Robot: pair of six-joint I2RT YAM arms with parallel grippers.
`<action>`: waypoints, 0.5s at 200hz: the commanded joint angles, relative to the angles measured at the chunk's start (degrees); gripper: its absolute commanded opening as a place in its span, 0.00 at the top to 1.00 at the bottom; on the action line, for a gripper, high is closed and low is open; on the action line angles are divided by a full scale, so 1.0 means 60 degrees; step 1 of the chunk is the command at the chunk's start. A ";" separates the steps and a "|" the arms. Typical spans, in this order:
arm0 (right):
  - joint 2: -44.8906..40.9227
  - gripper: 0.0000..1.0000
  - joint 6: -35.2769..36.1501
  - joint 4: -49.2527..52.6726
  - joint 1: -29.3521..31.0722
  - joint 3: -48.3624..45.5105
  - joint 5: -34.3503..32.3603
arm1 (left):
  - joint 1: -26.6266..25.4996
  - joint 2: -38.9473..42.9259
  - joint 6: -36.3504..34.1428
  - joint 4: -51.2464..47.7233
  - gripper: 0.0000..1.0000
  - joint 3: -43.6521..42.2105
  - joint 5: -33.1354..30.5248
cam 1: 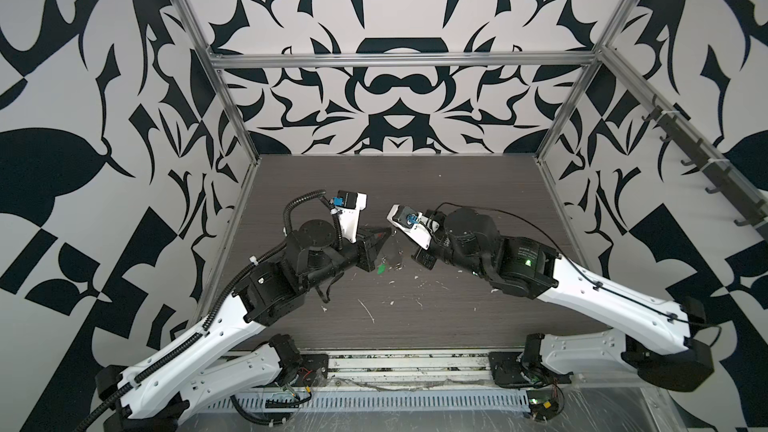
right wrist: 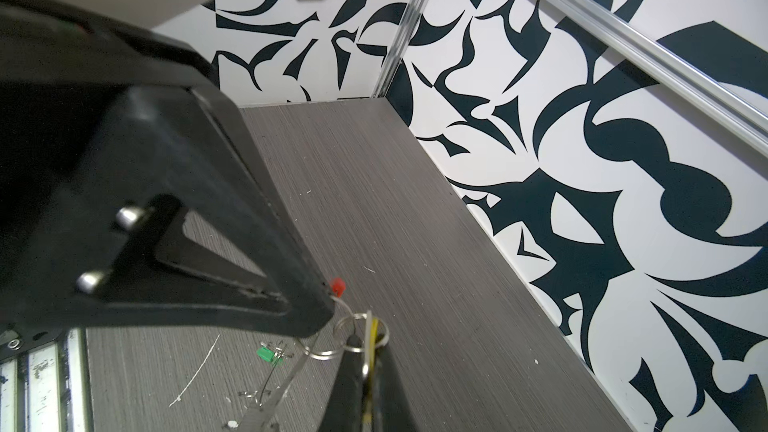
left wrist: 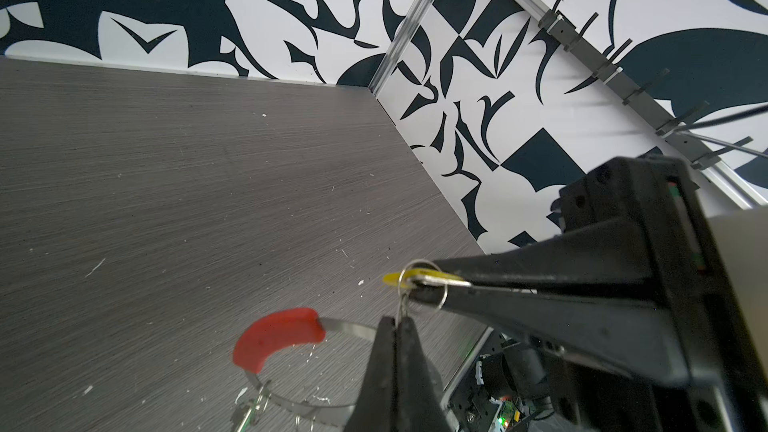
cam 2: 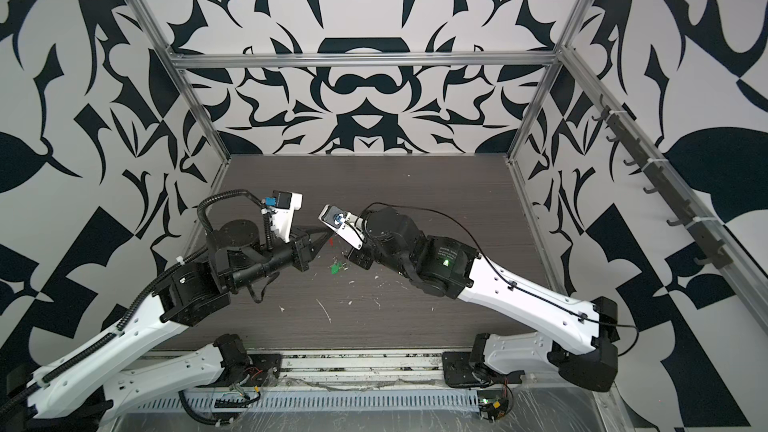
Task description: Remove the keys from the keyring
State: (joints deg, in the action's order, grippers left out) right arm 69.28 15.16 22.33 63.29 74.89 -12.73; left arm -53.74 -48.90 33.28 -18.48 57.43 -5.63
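Dark grey wood-grain desk (cam 1: 415,184): open room toward back edge. Mid-desk, left gripper (left wrist: 398,322) pinched shut on small ring (left wrist: 402,305) of large silver wire keyring (left wrist: 349,328); right gripper (right wrist: 368,349) clamped yellow-headed key (left wrist: 401,278), long axis along fingers, head outward. Tiny green-headed key (right wrist: 264,353) hung from keyring.

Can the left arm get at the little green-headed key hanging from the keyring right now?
Probably not yet: the left gripper is shut on a small silver ring, so it must let go first. The green-headed silver key hangs from the keyring above the dark wood-grain table.
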 commanded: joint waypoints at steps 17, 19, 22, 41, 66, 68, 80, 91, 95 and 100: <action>-0.0619 1.00 -0.0199 -0.0850 0.0000 -0.0007 -0.0549 | 0.0035 0.0050 0.0167 -0.0903 1.00 0.0202 -0.0768; -0.0629 1.00 -0.0205 -0.0850 0.0007 -0.0003 -0.0571 | 0.0035 0.0050 0.0178 -0.0904 1.00 0.0203 -0.0767; -0.0632 1.00 -0.0222 -0.0850 0.0004 -0.0002 -0.0584 | 0.0035 0.0039 0.0181 -0.0912 1.00 0.0212 -0.0784; -0.0704 1.00 -0.0254 -0.0854 0.0014 -0.0060 -0.0648 | 0.0036 0.0006 0.0224 -0.0991 1.00 0.0216 -0.0884; -0.0811 1.00 -0.0356 -0.0846 0.0001 -0.0174 -0.0725 | 0.0035 0.0086 0.0240 -0.1036 1.00 0.0183 -0.1066; -0.0817 1.00 -0.0369 -0.0849 0.0007 -0.0199 -0.0725 | 0.0035 0.0092 0.0240 -0.1036 1.00 0.0184 -0.1105; -0.0879 1.00 -0.0429 -0.0872 0.0009 -0.0276 -0.0750 | 0.0036 0.0151 0.0240 -0.1046 1.00 0.0153 -0.1182; -0.0924 1.00 -0.0467 -0.0867 0.0006 -0.0330 -0.0769 | 0.0040 0.0182 0.0226 -0.1022 1.00 0.0132 -0.1240; -0.0939 1.00 -0.0480 -0.0866 0.0013 -0.0349 -0.0775 | 0.0035 0.0195 0.0225 -0.1037 1.00 0.0126 -0.1253; -0.0961 1.00 -0.0494 -0.0881 0.0005 -0.0366 -0.0771 | 0.0039 0.0209 0.0225 -0.1033 1.00 0.0124 -0.1284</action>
State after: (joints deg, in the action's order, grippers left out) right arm 67.53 13.89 21.54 63.48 72.12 -13.76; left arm -54.11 -48.69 33.91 -19.14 57.43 -7.51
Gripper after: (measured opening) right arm 0.058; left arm 0.046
